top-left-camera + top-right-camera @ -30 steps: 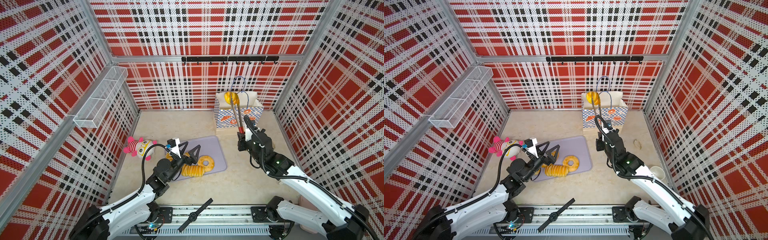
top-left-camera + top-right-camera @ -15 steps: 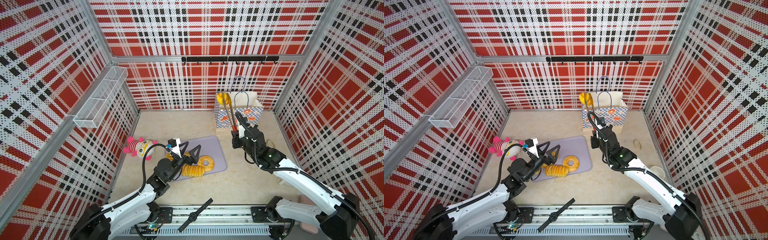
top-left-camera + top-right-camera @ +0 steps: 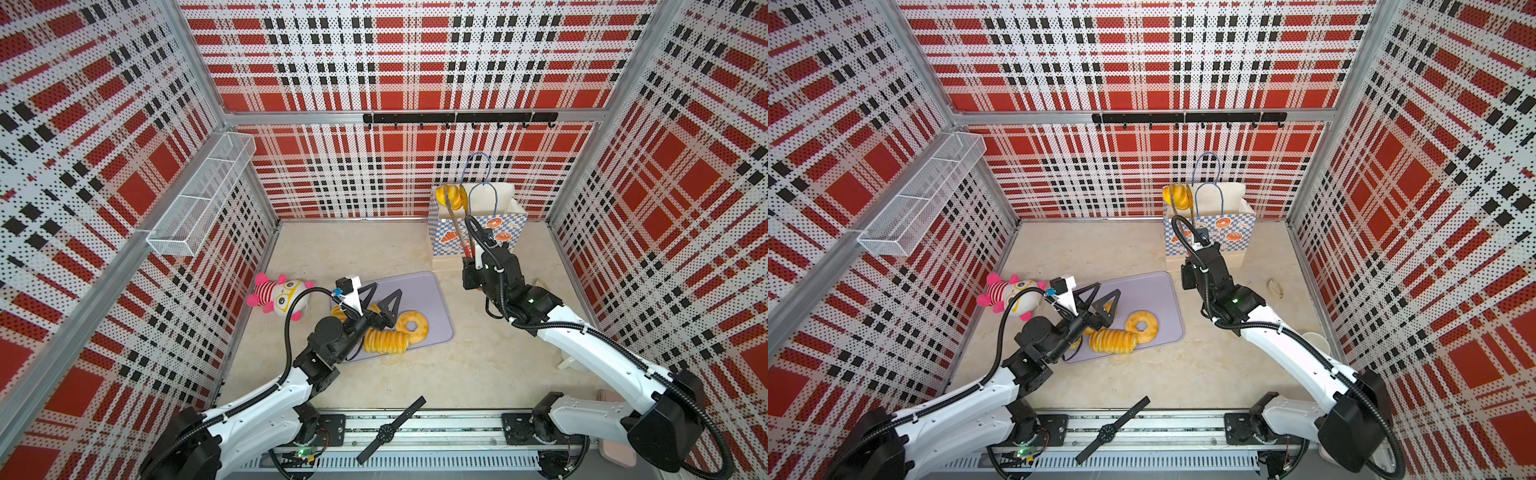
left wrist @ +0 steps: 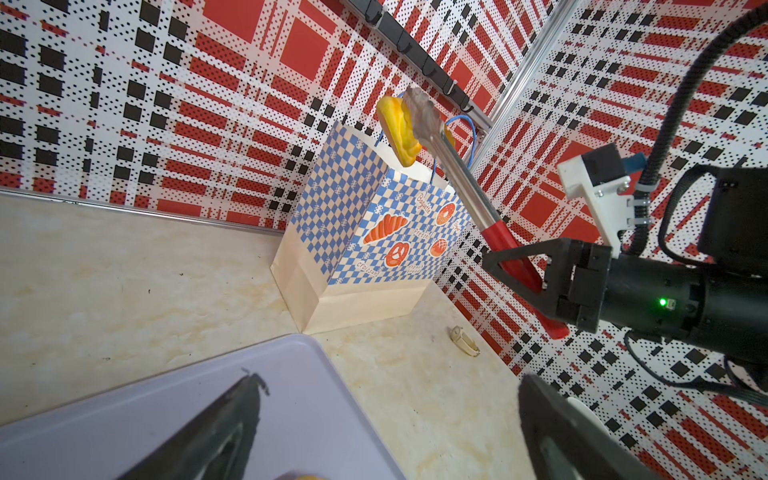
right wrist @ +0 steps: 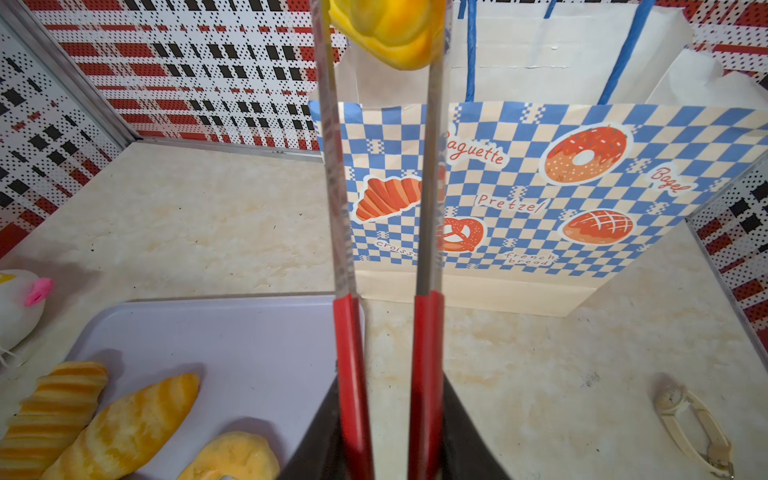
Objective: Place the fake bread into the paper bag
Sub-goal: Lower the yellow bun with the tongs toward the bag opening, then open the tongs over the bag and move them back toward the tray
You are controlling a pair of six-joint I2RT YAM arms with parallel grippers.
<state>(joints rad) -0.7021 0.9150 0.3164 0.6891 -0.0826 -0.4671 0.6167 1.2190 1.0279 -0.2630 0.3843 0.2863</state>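
My right claw: clamped on red-handled tongs pinching a yellow bun above the paper bag; my left claw: spread wide.

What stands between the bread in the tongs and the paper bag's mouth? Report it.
Nothing visible. The bread, held by the tongs, hangs over a corner of the open paper bag; the blue cord handles stand beside it.

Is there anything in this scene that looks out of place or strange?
A black wristwatch lies on the metal rail at the front, off the table. A small cream watch lies on the table near the paper bag. A pink-striped plush doll lies beside the purple tray. All three seem foreign to the job.
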